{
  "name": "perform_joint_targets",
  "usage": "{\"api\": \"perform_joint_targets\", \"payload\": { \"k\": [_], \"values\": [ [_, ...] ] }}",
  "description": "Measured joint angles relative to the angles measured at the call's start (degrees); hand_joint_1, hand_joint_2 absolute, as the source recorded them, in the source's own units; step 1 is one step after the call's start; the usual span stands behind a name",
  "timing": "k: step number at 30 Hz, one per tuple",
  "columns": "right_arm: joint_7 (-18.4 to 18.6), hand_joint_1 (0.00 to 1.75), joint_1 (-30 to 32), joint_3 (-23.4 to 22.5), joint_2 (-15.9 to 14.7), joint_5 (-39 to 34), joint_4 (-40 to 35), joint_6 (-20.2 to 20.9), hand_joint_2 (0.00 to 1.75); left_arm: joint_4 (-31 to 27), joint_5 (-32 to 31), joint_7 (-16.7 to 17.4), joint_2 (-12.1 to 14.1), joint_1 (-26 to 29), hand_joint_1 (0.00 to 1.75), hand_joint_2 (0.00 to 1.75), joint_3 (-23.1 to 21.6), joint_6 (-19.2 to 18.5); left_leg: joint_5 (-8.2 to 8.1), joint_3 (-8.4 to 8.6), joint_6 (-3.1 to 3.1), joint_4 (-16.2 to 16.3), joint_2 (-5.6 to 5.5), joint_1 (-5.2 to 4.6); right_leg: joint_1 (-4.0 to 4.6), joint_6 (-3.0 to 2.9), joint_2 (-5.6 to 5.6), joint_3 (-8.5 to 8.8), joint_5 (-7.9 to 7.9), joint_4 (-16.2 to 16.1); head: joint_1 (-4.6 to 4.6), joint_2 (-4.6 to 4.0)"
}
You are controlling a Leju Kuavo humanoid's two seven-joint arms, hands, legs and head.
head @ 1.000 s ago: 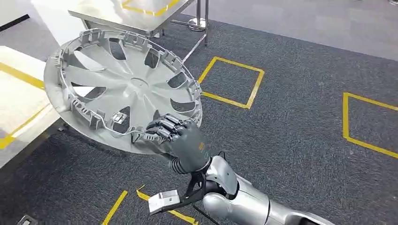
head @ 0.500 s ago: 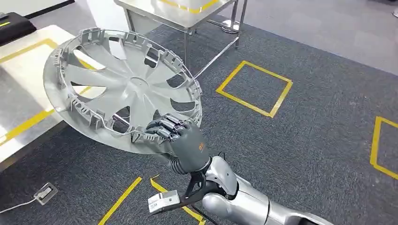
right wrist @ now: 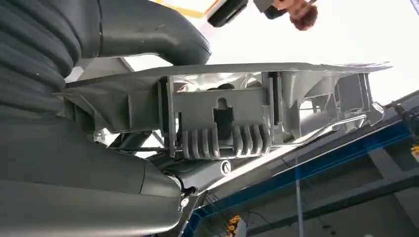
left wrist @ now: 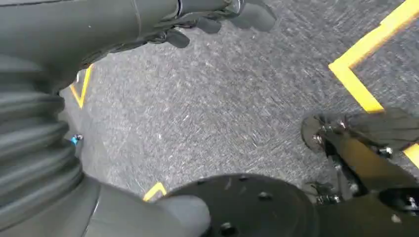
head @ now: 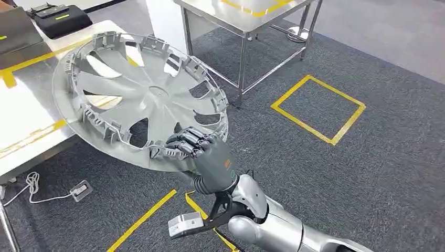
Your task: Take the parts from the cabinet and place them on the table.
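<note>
Nearby, the right hand (head: 207, 155) grips a hubcap (head: 139, 97) above a taped table (head: 26, 113), another table (head: 246, 13) beyond.

**Floor and worktops**

A dark grey carpeted floor (head: 325, 173) bears yellow tape squares (head: 318, 108) and a white socket with its cable (head: 80, 189) at near left. A pale worktop (head: 26, 113) stands left, carrying black cases (head: 60, 18); a steel worktop (head: 246, 13) stands far.
</note>
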Motion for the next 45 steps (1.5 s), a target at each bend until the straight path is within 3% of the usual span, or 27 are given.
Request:
{"api": "perform_joint_targets", "payload": {
  "k": [1,3,5,7,8,9,10,14,16,17,19,20,21,23,24,25,29,30,31,32,35,37,39,40,41,43,45],
  "values": [
    [0.0,1.75,-0.04,0.0,0.0,0.0,0.0,-0.09,1.75,0.0,0.0,0.04,0.02,-0.11,0.0,1.75,0.0,0.04,-2.26,-1.28,-0.16,3.01,1.91,-0.02,0.08,-0.41,-0.62,-0.11,0.05,0.01,-0.22,0.0],
    [0.0,1.75,0.11,0.0,0.0,0.02,0.0,-0.15,1.75,0.0,0.02,0.02,0.17,-0.4,0.0,1.75,0.0,-0.07,-7.02,-5.04,-0.68,12.29,3.13,0.05,0.25,-0.52,-2.36,-0.27,0.02,0.04,-0.26,0.0],
    [-0.04,1.75,0.36,0.0,0.0,0.04,0.0,-0.13,1.75,0.0,0.18,0.04,0.2,-0.4,0.0,1.75,0.0,-0.39,-7.6,-6.02,-0.94,15.77,3.29,0.05,0.26,-0.51,-3.91,-0.39,0.02,0.14,-0.26,0.0],
    [-0.11,1.75,0.47,0.0,0.0,0.04,0.0,-0.13,1.75,0.0,0.26,0.17,0.37,-0.32,0.0,1.75,0.0,-0.61,-4.1,-2.08,-0.93,9.54,3.9,0.05,0.25,-0.36,-5.31,-0.39,-0.09,0.3,-0.24,0.0],
    [-0.15,1.75,0.45,-0.02,0.0,0.04,0.0,-0.15,1.75,-0.02,0.26,0.39,0.44,-0.34,0.0,1.75,0.0,-0.61,-1.82,1.29,-0.79,3.68,5.24,0.04,0.24,-0.08,-5.99,-0.36,-0.29,0.55,-0.26,0.0],
    [-0.24,1.75,0.46,-0.07,0.0,0.07,0.0,-0.26,1.75,-0.07,0.26,0.55,0.44,-0.44,0.0,1.75,0.0,-0.61,-2.16,3.08,-0.48,-0.27,8.27,-0.26,0.44,0.28,-6.57,-0.43,-0.53,0.86,-0.24,0.0],
    [-0.28,1.75,0.46,-0.17,0.0,0.09,0.0,-0.35,1.75,-0.07,0.24,0.59,0.5,-0.6,0.0,1.75,0.0,-0.61,-2.01,3.38,0.62,-0.56,8.04,-0.61,0.88,0.65,-7.1,-0.67,-0.78,1.22,-0.3,0.0],
    [-0.5,1.75,0.43,-0.33,0.02,0.11,-0.02,-0.35,1.75,-0.02,0.24,1.03,0.39,-0.41,0.0,1.75,0.0,-0.61,-1.42,2.83,2.31,-0.73,5.34,-0.46,0.9,1.68,-8.81,-0.37,-0.9,1.08,-0.13,0.0],
    [-0.59,1.75,0.38,-0.44,0.04,0.11,-0.04,-0.35,1.75,-0.02,0.24,1.07,0.39,-0.41,0.0,1.75,0.0,-0.61,-1.08,2.61,2.85,-0.81,4.32,-0.09,0.38,2.5,-3.29,-1.88,-3.64,4.58,0.0,0.0],
    [-0.61,1.75,0.48,-0.46,0.02,0.15,-0.02,-0.33,1.75,0.0,0.24,1.07,0.37,-0.63,0.0,1.75,0.0,-0.63,-0.94,2.41,3.07,-0.81,3.66,-0.08,0.26,2.71,-1.89,-3.89,-5.99,9.05,0.16,0.0],
    [-0.63,1.75,0.49,-0.48,0.02,0.17,-0.02,-0.24,1.75,0.0,0.24,1.05,0.24,-0.67,0.0,1.75,0.0,-0.63,-0.78,2.04,3.19,-0.74,2.18,-0.11,0.24,2.85,-1.29,-8.09,-9.22,17.67,0.13,0.0],
    [-0.63,1.75,0.52,-0.48,0.02,0.13,0.0,-0.18,1.75,0.0,0.24,1.05,0.26,-0.59,0.0,1.75,0.0,-0.63,-0.69,1.97,3.11,-0.71,1.41,-0.11,0.23,2.82,-1.25,-8.74,-8.88,18.88,0.15,0.0],
    [-0.61,1.75,0.52,-0.48,-0.02,0.07,0.02,-0.13,1.75,0.0,0.24,1.05,0.26,-0.51,0.0,1.75,0.0,-0.63,-0.58,1.94,3.0,-0.67,0.61,-0.1,0.19,2.68,-1.19,-8.04,-7.33,17.28,0.18,0.0],
    [-0.61,1.75,0.45,-0.52,0.0,0.02,0.0,-0.13,1.75,0.02,0.24,1.01,0.2,-0.52,0.0,1.75,0.0,-0.63,-0.35,1.94,2.65,-0.63,-1.06,-0.08,0.07,2.22,-0.16,-3.37,-2.06,7.71,0.37,0.0],
    [-0.68,1.75,0.39,-0.55,0.0,0.04,0.0,-0.13,1.75,0.0,0.24,1.0,0.13,-0.57,0.0,1.75,0.0,-0.63,-0.21,1.88,2.43,-0.63,-1.79,0.0,-0.06,1.92,2.18,-0.86,-0.39,2.64,0.42,0.0],
    [-0.7,1.75,0.37,-0.59,0.0,0.02,0.0,-0.15,1.75,0.0,0.24,1.05,0.11,-0.66,0.0,1.75,0.0,-0.59,-0.01,1.54,1.98,-0.56,-2.32,-0.29,-0.09,1.82,4.18,-0.33,-1.36,1.16,0.31,0.0],
    [-0.68,1.75,0.29,-0.63,0.02,-0.15,0.0,-0.22,1.75,0.04,0.24,1.2,0.13,-0.24,0.0,1.75,0.0,-0.48,1.06,0.74,0.21,-1.38,-4.81,-0.04,-0.16,0.85,1.78,-0.25,-0.47,0.5,0.31,0.0],
    [-0.68,1.75,0.2,-0.63,0.02,-0.26,0.0,-0.26,1.75,0.04,0.24,1.22,0.16,-0.18,0.0,1.75,0.0,-0.44,0.5,0.5,0.28,-0.71,-2.79,0.0,-0.29,0.48,1.02,-0.11,-0.11,0.18,0.4,0.0],
    [-0.77,1.75,0.2,-0.63,0.09,-0.46,-0.02,-0.44,1.75,0.04,0.22,1.27,0.09,-0.21,0.0,1.75,0.0,-0.39,-1.45,-0.6,0.14,1.48,0.41,-0.35,-0.26,-0.05,0.59,-0.19,0.01,0.08,-0.28,0.0],
    [-0.87,1.75,0.25,-0.68,0.09,-0.7,-0.02,-0.5,1.75,0.02,0.2,1.27,0.07,-0.4,0.0,1.75,0.0,-0.26,-3.89,-2.26,-0.13,5.51,2.04,-0.29,-0.14,-0.15,-0.09,-0.24,0.04,0.09,-0.26,0.0],
    [-1.53,1.75,0.36,-0.85,0.07,-1.81,0.0,-1.46,1.75,0.02,0.04,1.29,0.13,-0.6,0.0,1.75,0.0,-0.24,-8.0,-6.48,-0.67,16.3,3.37,-0.17,0.09,-0.26,-1.72,-0.41,0.02,0.17,-0.28,0.0],
    [-1.86,1.75,0.42,-0.9,0.07,-2.12,0.02,-1.86,1.75,0.02,0.0,1.51,0.17,-0.44,0.0,1.75,0.0,-0.11,-5.09,-3.49,-0.67,11.83,3.47,-0.09,0.09,-0.23,-2.27,-0.41,0.0,0.3,-0.28,0.0],
    [-1.97,1.75,0.3,-0.92,0.07,-2.21,0.02,-2.23,1.75,0.0,-0.11,1.57,0.22,-0.48,0.0,1.75,0.0,0.11,-1.02,2.49,-0.38,1.46,3.96,-0.08,0.09,0.1,-2.54,-0.41,-0.22,0.69,-0.28,0.0],
    [-1.97,1.75,0.27,-0.96,0.07,-2.21,0.0,-2.36,1.75,0.0,-0.13,1.57,0.22,-0.6,0.0,1.75,0.0,0.11,-2.5,3.63,0.07,-0.41,4.33,-0.33,0.38,0.37,-2.65,-0.65,-0.36,0.85,-0.32,0.0],
    [-1.95,1.75,0.17,-1.03,0.07,-2.21,0.02,-2.4,1.75,0.0,-0.15,1.55,0.2,-0.65,0.0,1.75,0.0,0.11,-1.97,3.58,0.81,-0.85,4.17,-0.3,0.58,0.64,-2.65,-0.93,-0.41,1.18,-0.3,0.0],
    [-1.99,1.75,0.11,-1.03,0.07,-2.21,0.02,-2.45,1.75,0.02,-0.31,1.57,0.15,-0.57,0.0,1.75,0.0,0.11,-1.77,3.43,0.8,-0.94,4.11,-0.24,0.87,-0.14,-2.53,-1.05,-0.3,1.21,-0.28,0.0],
    [-1.97,1.75,0.09,-1.03,0.07,-2.21,0.02,-2.45,1.75,0.02,-0.31,1.57,0.13,-0.52,0.0,1.75,0.0,0.11,-1.7,3.3,1.12,-0.93,4.04,-0.35,0.83,0.19,-2.55,-0.97,-0.08,0.83,-0.26,0.0]
  ]
}}
